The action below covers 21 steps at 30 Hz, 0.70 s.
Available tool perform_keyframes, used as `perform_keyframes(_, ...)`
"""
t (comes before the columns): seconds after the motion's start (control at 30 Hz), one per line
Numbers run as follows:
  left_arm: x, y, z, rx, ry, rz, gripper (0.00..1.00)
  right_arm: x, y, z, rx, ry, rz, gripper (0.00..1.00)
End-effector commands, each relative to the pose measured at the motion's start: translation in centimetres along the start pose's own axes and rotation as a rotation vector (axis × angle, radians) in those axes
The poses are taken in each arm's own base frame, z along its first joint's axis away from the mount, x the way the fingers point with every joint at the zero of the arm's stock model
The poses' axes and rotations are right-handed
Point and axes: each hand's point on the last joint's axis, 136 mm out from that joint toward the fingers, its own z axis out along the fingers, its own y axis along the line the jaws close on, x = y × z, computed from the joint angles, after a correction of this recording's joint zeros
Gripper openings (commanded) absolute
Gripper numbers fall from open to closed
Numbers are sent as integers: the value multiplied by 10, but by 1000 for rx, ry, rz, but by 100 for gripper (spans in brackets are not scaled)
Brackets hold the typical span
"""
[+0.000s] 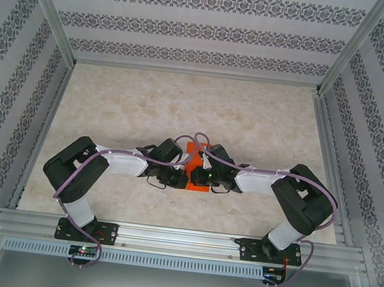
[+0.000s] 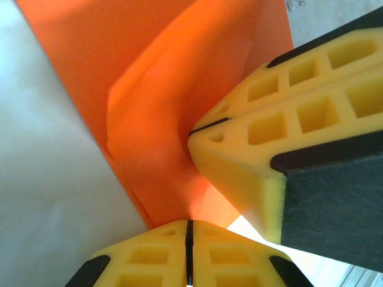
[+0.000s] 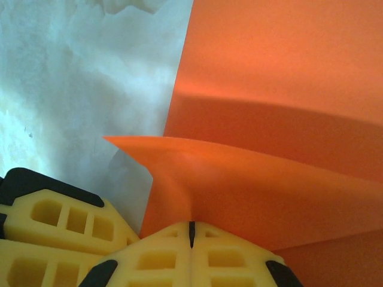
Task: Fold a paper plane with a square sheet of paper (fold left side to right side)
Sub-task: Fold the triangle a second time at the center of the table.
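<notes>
So from the top camera both arms reach in toward each other and meet over the sheet of paper (image 1: 194,185), which sits on the marbled table (image 1: 182,107) a bit toward 6 o'clock of centre, between the two wrists. It's bright orange and mostly hidden under the grippers there, with bits poking out at 12 and 6 o'clock. On the right wrist cam the right gripper (image 3: 191,230) is at 6 o'clock with its yellow pads pressed together, and a raised flap of the paper runs straight into the seam between them, so it's pinching that flap. The flap's pointy corner sticks out toward 9 o'clock, and the rest of the sheet fills the side from 12 to 4 o'clock. On the left wrist cam the left gripper (image 2: 188,230) is also at 6 o'clock, pads together. The paper's lower corner comes down right to the seam, so it looks like it's nipping the paper too, though the view is too tight to be sure. The other gripper's fingers (image 2: 257,149) come in from 3 o'clock, touching the curled-up paper.
</notes>
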Motion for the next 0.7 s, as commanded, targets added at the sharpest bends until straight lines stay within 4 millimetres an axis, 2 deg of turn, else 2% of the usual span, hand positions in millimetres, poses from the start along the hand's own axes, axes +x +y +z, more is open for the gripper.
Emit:
perform_keyframes(0.0,30,30,13,-119,91,-22,11,0,-18,4,75,4,-25,0)
perform_keyframes(0.67,36,36,18,-128,107,-34,11,-23,-59,-20,108,-61,36,0)
